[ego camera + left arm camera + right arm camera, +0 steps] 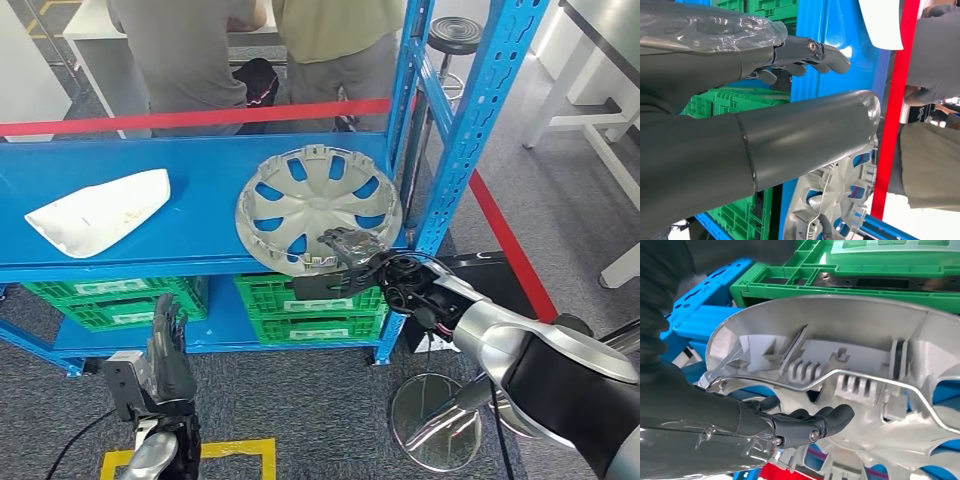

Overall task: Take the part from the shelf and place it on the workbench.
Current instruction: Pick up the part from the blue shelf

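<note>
Wheel cover (317, 205) on shelf (196, 190), right of panel (102, 210).

Blue upright (460, 130) close beside hubcap (317, 205); white panel (102, 212) well apart; shelf front open.

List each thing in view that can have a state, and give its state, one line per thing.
Hubcap: on the blue shelf, near edge overhanging, not yet gripped.
Right hand: open at the hubcap's rim.
Left hand: low, fingers apart, holding nothing.
White panel: lying flat on the shelf, untouched.
</note>
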`<action>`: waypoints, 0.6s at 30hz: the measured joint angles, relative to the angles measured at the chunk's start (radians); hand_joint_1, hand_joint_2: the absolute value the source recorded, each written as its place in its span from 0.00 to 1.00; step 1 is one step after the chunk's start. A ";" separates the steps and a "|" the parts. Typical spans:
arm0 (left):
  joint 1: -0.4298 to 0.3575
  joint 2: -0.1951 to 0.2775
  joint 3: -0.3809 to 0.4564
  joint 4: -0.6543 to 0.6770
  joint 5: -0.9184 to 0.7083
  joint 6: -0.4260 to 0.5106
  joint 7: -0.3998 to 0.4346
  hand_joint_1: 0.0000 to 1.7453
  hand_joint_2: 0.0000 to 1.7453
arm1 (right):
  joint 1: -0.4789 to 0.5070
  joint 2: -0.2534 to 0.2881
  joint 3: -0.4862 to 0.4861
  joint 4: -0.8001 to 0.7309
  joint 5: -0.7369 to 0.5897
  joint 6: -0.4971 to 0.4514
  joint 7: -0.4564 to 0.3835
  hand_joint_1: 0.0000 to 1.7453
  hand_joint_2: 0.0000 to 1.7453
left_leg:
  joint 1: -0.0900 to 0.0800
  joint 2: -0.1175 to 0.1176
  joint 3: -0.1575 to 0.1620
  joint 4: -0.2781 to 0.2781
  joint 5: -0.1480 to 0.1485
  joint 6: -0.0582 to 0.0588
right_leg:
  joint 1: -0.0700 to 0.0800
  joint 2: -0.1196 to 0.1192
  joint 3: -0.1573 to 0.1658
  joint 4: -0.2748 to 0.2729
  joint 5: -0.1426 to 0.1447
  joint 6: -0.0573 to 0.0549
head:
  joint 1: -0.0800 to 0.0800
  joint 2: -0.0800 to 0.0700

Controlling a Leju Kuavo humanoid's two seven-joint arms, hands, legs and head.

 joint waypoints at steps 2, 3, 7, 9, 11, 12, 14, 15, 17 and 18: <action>0.000 0.000 0.000 0.001 0.001 0.000 0.000 0.00 0.00 | 0.000 0.002 0.006 0.003 0.000 0.000 0.000 1.00 1.00 | 0.000 0.000 0.000 0.000 0.000 0.000 | 0.000 0.000 0.000 0.000 0.000 0.000 | 0.000 0.000; 0.000 0.000 0.000 0.001 0.002 0.000 0.000 0.00 0.00 | 0.000 0.003 0.008 0.004 0.000 -0.001 0.000 1.00 1.00 | 0.000 0.000 0.000 0.000 0.000 0.000 | 0.000 0.000 0.000 0.000 0.000 0.000 | 0.000 0.000; 0.000 0.000 0.000 0.003 0.003 0.001 0.000 0.00 0.00 | -0.003 0.003 0.012 0.010 0.004 -0.008 0.000 1.00 1.00 | 0.000 0.000 0.000 0.000 0.000 0.000 | 0.000 0.000 0.000 0.000 0.000 0.000 | 0.000 0.000; 0.000 0.000 0.000 0.003 0.004 0.002 -0.001 0.00 0.00 | -0.003 0.003 0.012 0.011 0.005 -0.011 0.000 1.00 1.00 | 0.000 0.000 0.000 0.000 0.000 0.000 | 0.000 0.000 0.000 0.000 0.000 0.000 | 0.001 0.000; 0.000 0.001 0.000 0.003 0.004 0.005 -0.002 0.00 0.00 | -0.004 0.003 0.012 0.013 0.006 -0.015 0.000 1.00 1.00 | 0.000 0.000 0.000 0.000 0.000 0.000 | 0.000 0.000 0.000 0.000 0.000 0.000 | 0.001 0.000; 0.000 0.001 0.000 0.003 0.004 0.007 -0.002 0.00 0.00 | -0.004 0.003 0.012 0.013 0.006 -0.018 0.000 1.00 1.00 | 0.000 0.000 0.000 0.000 0.000 0.000 | 0.000 0.000 0.000 0.000 0.000 0.000 | 0.001 0.000; 0.000 0.001 0.000 0.003 0.004 0.010 -0.002 0.00 0.00 | -0.004 0.003 0.012 0.014 0.007 -0.022 0.000 1.00 1.00 | 0.000 0.000 0.000 0.000 0.000 0.000 | 0.000 0.000 0.000 0.000 0.000 0.000 | 0.001 0.000; 0.000 0.002 0.000 0.003 0.004 0.011 -0.002 0.00 0.00 | -0.004 0.003 0.012 0.014 0.006 -0.023 0.001 1.00 1.00 | 0.000 0.000 0.000 0.000 0.000 0.000 | 0.000 0.000 0.000 0.000 0.000 0.000 | 0.001 0.000; 0.000 0.002 0.000 0.003 0.003 0.011 -0.002 0.00 0.00 | -0.004 0.003 0.012 0.014 0.006 -0.024 0.001 1.00 1.00 | 0.000 0.000 0.000 0.000 0.000 0.000 | 0.000 0.000 0.000 0.000 0.000 0.000 | 0.001 0.000; 0.000 0.002 0.000 0.003 0.003 0.012 -0.002 0.00 0.00 | -0.004 0.003 0.012 0.014 0.006 -0.025 0.002 1.00 1.00 | 0.000 0.000 0.000 0.000 0.000 0.000 | 0.000 0.000 0.000 0.000 0.000 0.000 | 0.001 0.000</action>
